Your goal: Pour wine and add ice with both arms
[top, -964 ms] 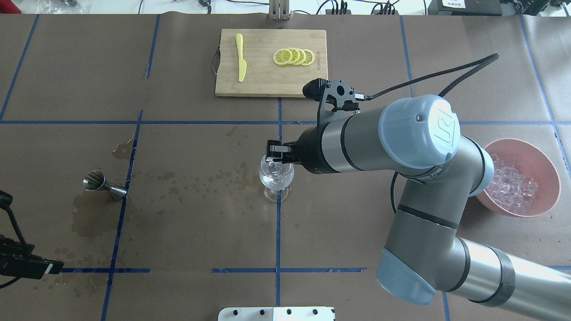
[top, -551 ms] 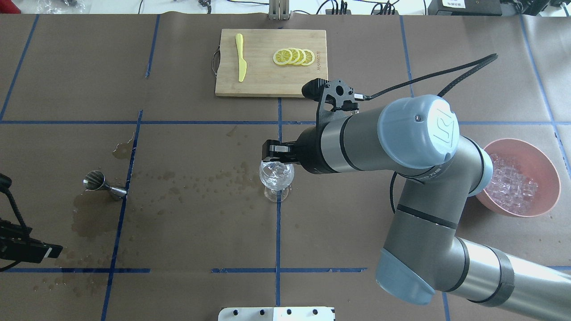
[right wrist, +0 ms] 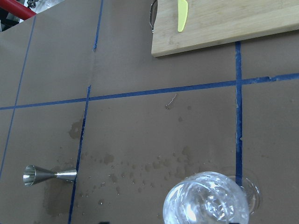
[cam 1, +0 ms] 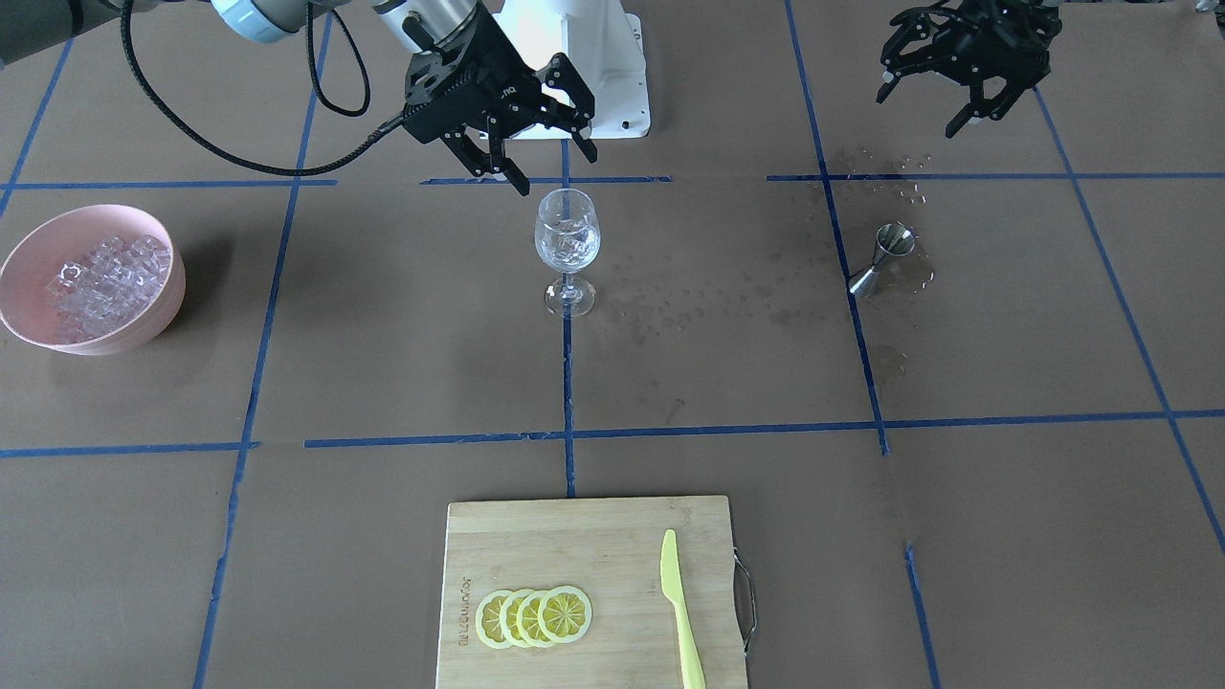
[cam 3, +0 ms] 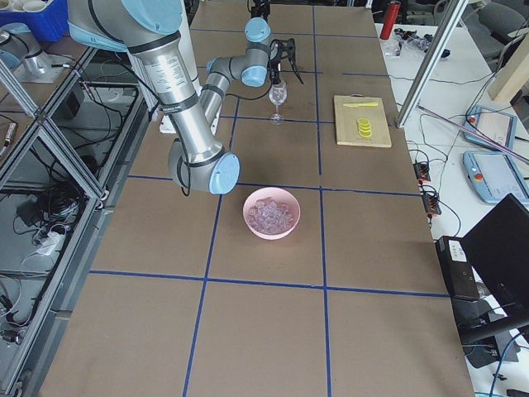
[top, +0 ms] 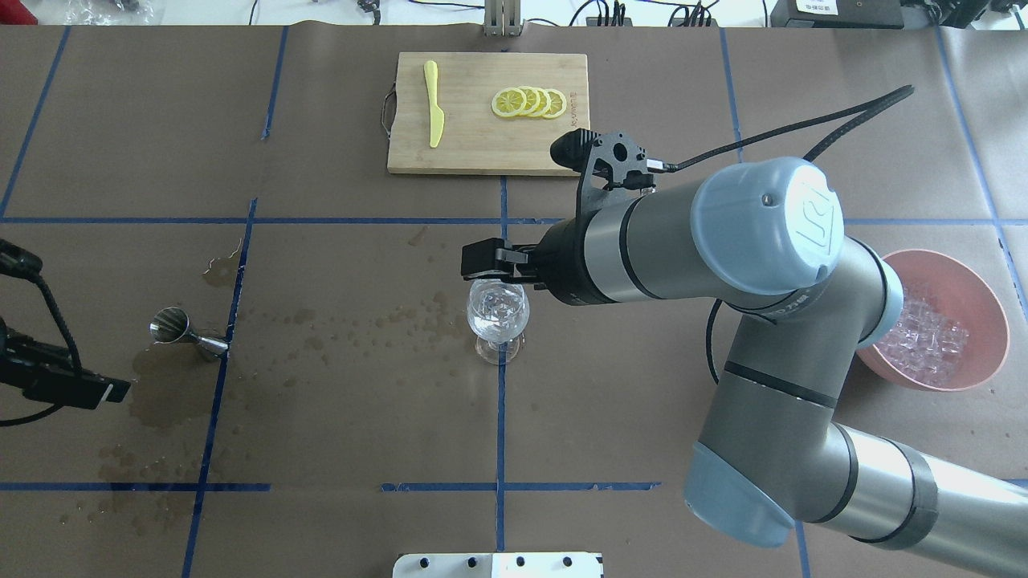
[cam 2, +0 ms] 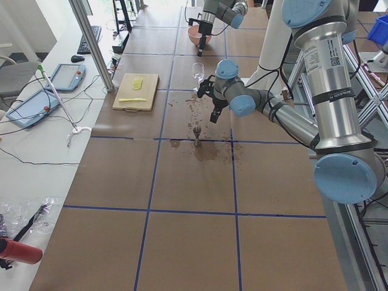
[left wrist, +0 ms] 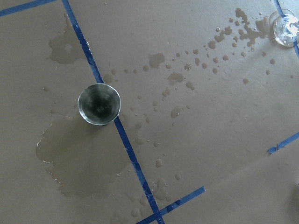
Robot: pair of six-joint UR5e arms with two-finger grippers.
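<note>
**Over the glass point(cam 1: 567, 239), the right gripper point(cam 1: 536, 163) is hanging open**

In the middle of the brown paper point(cam 1: 383, 364), the right gripper is hovering just above the rim of the glass, a little toward the robot's side of it. Its fingers are spreading wide and are holding nothing. Some ice point(cam 1: 567, 247) is lying in the glass, and more of it is sitting in the pink bowl point(cam 1: 144, 330), well apart on the robot's right. The wine I am not managing to see, because it is too clear to tell from the glass and the cubes. The left gripper point(cam 1: 943, 100) is hanging on the robot's left, also open and empty. The jigger point(cam 1: 880, 256) is standing apart from it on a wet stain.

To my eye, the ice step is going on. To do it well, the arm should be rising straight up before turning toward the bowl. The fingers are hanging close to the rim, and a tall glass on a thin stem is tipping easily. In the bowl it should be closing gently on one cube, since wet ice is slipping. Each release should be happening low and centred over the mouth.
</note>
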